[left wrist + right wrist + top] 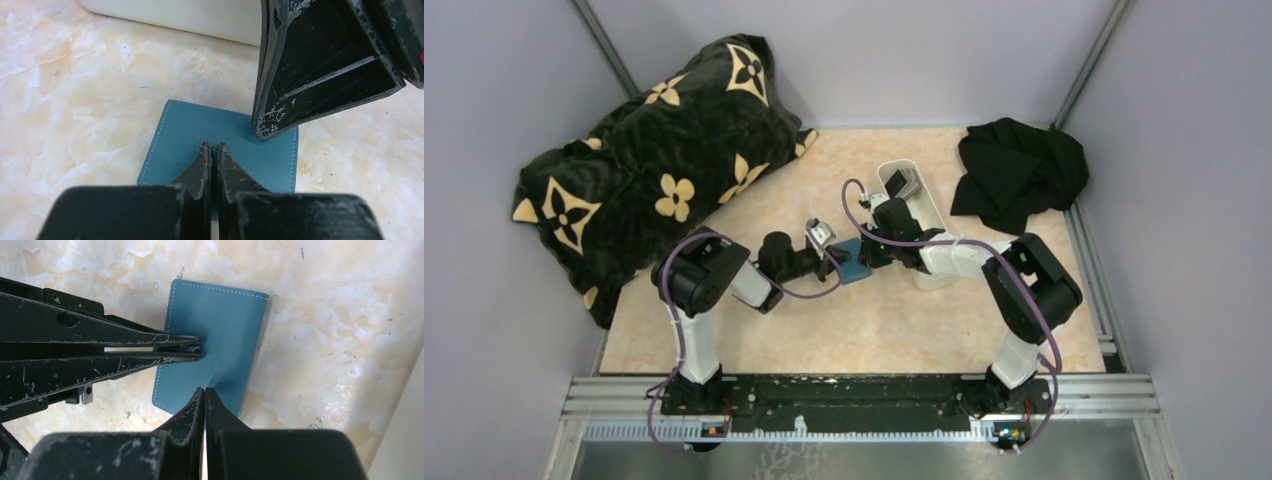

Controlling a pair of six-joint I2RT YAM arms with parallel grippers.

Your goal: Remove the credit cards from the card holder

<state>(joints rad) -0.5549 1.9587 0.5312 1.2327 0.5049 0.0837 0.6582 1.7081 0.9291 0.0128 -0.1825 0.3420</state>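
Note:
The teal-blue card holder (pixel 185 140) (pixel 225 320) (pixel 857 268) lies folded shut on the marbled table between both arms. My left gripper (pixel 212 145) (pixel 198 347) stands over its middle, with its jaws drawn together on a small pinch of the blue cover. From the other side my right gripper (pixel 205 389) (pixel 265 131) is shut, and its tips rest on the holder's face. Dark flat pieces that look like credit cards (pixel 902 184) lie in the far end of the white tray (pixel 936 210). No card shows at the holder itself.
The white tray's wall (pixel 200 20) (pixel 407 440) runs close beside the holder. A black-and-gold patterned cushion (pixel 654 160) fills the back left. A black cloth (pixel 1019 175) lies crumpled at the back right. Grey walls close in the table.

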